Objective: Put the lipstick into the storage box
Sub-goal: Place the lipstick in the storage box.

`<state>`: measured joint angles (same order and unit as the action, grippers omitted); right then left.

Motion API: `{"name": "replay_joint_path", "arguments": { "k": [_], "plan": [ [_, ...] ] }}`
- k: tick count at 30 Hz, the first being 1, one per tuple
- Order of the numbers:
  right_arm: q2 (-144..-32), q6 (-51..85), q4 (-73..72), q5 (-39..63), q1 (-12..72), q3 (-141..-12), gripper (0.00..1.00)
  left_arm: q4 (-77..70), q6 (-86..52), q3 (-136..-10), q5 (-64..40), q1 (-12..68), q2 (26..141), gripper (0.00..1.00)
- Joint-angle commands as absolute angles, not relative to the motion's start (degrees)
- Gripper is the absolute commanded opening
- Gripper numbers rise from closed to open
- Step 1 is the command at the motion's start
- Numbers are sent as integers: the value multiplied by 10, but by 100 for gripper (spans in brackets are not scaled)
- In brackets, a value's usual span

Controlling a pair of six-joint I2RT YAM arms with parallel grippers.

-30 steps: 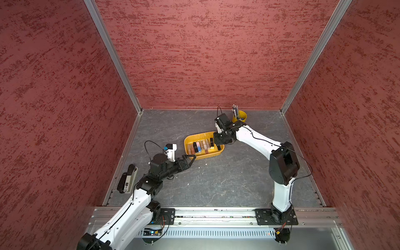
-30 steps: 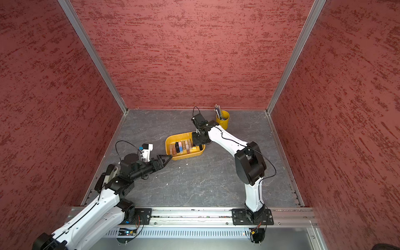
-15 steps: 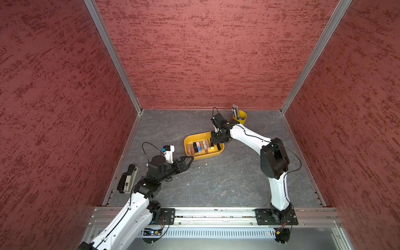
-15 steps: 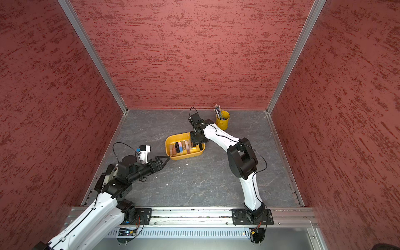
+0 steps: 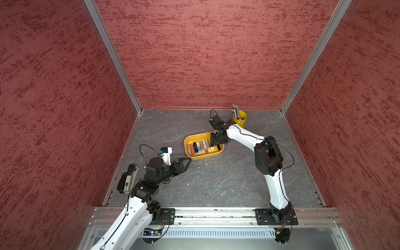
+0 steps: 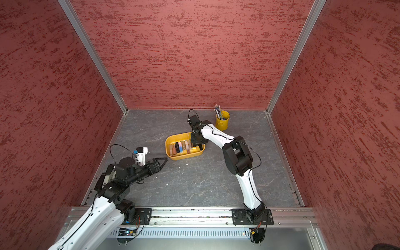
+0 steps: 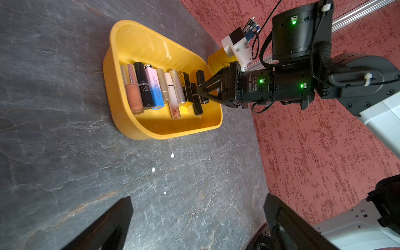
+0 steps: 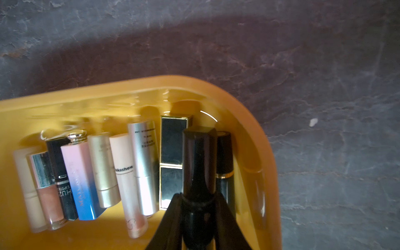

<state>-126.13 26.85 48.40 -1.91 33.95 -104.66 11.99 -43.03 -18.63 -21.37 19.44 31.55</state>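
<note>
right wrist, lipstick [image 8: 199, 164] in right end effector [image 8: 198, 195], over storage box [image 8: 129, 87]

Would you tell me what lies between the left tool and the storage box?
Only grey tabletop with small white specks separates the left tool from the storage box, per the left wrist view.

The lipstick [image 8: 199, 155] in the right gripper [image 8: 198, 195] hangs over the storage box's [image 8: 151, 83] end. A lipstick row [image 8: 140, 164] lies beside it in the box, with the pen cup [image 5: 240, 122] behind.

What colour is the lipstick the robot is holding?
The lipstick is shiny black, clearest in the right wrist view.
</note>
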Motion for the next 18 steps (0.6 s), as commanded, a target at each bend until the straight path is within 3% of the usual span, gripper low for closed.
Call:
{"name": "replay_joint_path", "arguments": {
  "k": [1, 9, 18],
  "plan": [
    [-1277, 275, 487, -36, 334, -1064, 24, 129, -420, -178, -210, 188, 310, 100],
    [-1297, 275, 484, -25, 332, -1075, 26, 135, -419, -178, -210, 184, 307, 100],
    [-1291, 272, 484, -18, 332, -1074, 40, 134, -419, -177, -211, 180, 309, 100]
  ]
}}
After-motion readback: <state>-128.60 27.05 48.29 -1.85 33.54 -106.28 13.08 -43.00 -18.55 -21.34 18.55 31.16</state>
